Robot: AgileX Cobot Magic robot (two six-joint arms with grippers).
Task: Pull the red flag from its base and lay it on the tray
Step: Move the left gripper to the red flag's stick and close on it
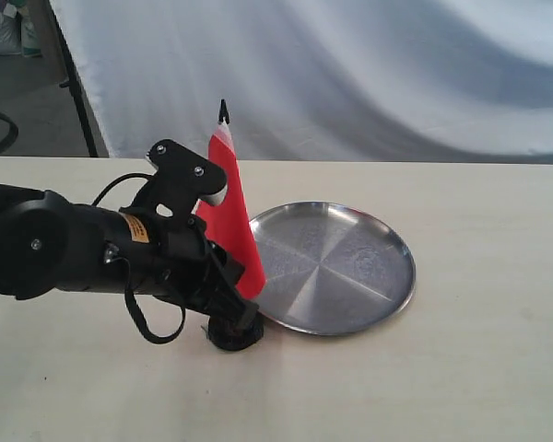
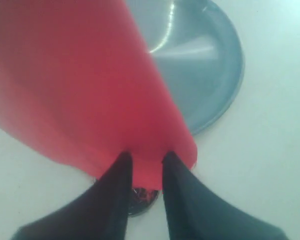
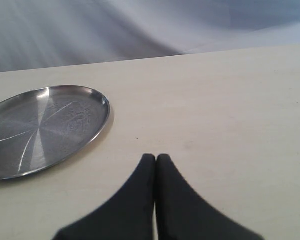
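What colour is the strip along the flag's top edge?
Pale white on the red cloth flag; exterior view.

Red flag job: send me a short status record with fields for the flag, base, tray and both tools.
red flag: upright, tip pointing up, foot at the base, not on the tray
base: on the table beside the tray's rim, partly hidden by the left tool
tray: flat on the table, flag not on it
left tool: low at the flag, jaws apart on either side of its lower edge; grip not confirmed
right tool: shut, holding nothing, over bare table beside the tray
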